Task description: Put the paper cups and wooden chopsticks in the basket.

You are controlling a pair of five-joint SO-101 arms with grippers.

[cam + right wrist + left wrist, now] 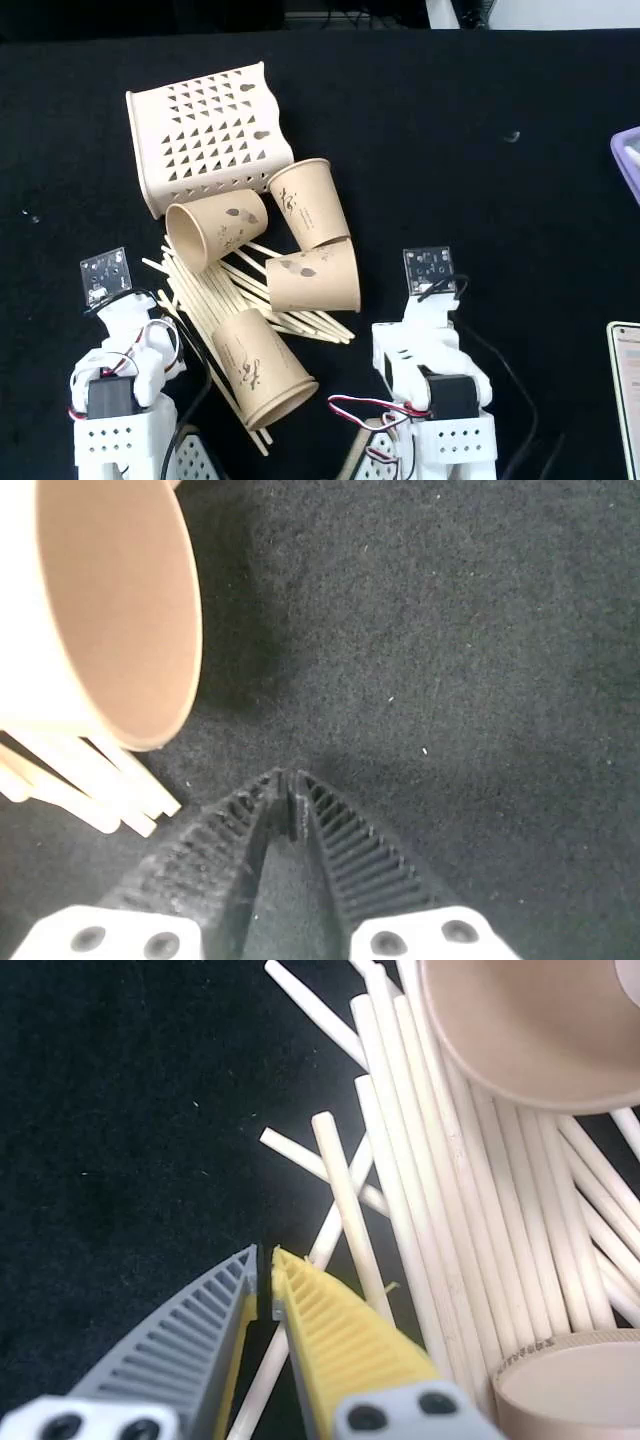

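- Paper cups (262, 368), four of them, lie on their sides in the middle of the high view, on top of a fan of chopsticks (215, 300); the basket (210, 135) lies on its side at upper left, right against the two upper cups; I see nothing inside it.
- My left gripper (265, 1260) is closed on nothing, its tip just above the loose stick ends at the left edge of the fan; my right gripper (292, 785) is likewise closed and empty, over bare table (480, 630) just beside the open mouth of a cup (100, 610).
- I judge the step in hand to be the first pick; I would open the left jaws wide, choose a stray stick clear of the cups, come down across it rather than along it, and close near its middle so it does not swing.
- The sticks mostly run from upper left to lower right in the high view, a few steeper; the lowest cup lies along them, mouth toward lower right; the upper-left cup opens toward lower left.
- The basket's long axis runs roughly left to right, slightly tilted; I cannot tell for sure which end is open, so I would settle that before carrying anything over.
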